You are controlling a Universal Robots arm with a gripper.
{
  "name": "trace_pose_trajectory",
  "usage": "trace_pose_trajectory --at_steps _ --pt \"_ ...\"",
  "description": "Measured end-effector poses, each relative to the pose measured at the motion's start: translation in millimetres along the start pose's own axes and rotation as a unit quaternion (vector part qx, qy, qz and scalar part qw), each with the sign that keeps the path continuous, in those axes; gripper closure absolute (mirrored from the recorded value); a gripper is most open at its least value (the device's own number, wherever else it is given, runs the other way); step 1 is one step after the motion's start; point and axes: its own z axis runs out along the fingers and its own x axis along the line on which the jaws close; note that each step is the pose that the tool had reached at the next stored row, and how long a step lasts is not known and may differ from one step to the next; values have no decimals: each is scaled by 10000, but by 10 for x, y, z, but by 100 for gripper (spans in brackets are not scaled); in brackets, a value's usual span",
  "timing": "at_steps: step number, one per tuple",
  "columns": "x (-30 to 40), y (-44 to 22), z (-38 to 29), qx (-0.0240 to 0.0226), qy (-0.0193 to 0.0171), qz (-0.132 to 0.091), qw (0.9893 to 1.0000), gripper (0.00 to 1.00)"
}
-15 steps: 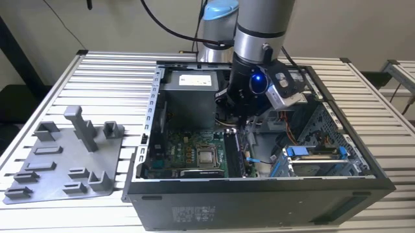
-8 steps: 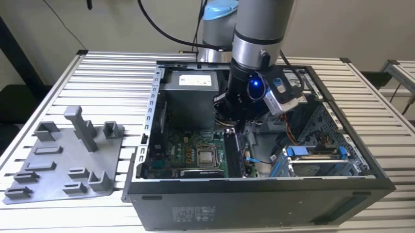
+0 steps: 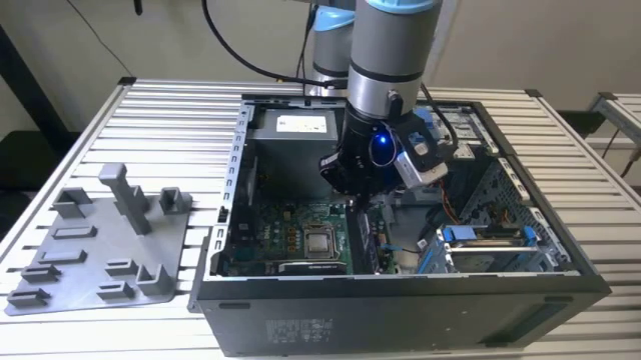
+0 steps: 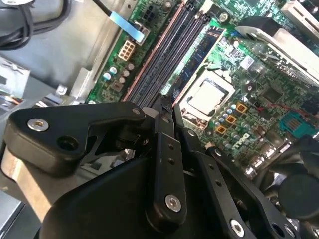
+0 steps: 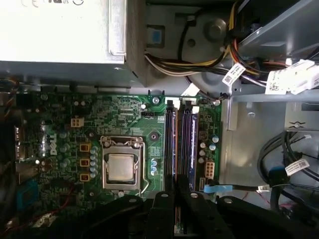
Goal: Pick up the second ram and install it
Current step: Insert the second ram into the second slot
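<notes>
Exterior view: gripper (image 3: 353,196) low inside the case (image 3: 401,296), over the motherboard (image 3: 290,229) (slots). Fingers pressed together; whether they pinch the ram, can't tell.

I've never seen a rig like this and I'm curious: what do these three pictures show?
A robot arm reaches into an open computer case lying on a slatted table. The exterior view looks on from outside; both wrist views ride on the arm, facing the green motherboard. The arm's pincer hangs over the long black memory slots. A grey tray of holder blocks lies at the exterior view's left. Whether the pincer holds a memory stick, I cannot tell.
</notes>
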Motion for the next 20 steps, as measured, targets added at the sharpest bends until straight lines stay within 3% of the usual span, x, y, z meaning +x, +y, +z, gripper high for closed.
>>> trace_pose_trajectory --at_steps 11,16,20 --pt "4 -35 198 -8 -7 53 10000 86" --pt "3 -32 283 -3 1 301 9995 86" --pt "4 -32 302 2 5 414 9991 86"
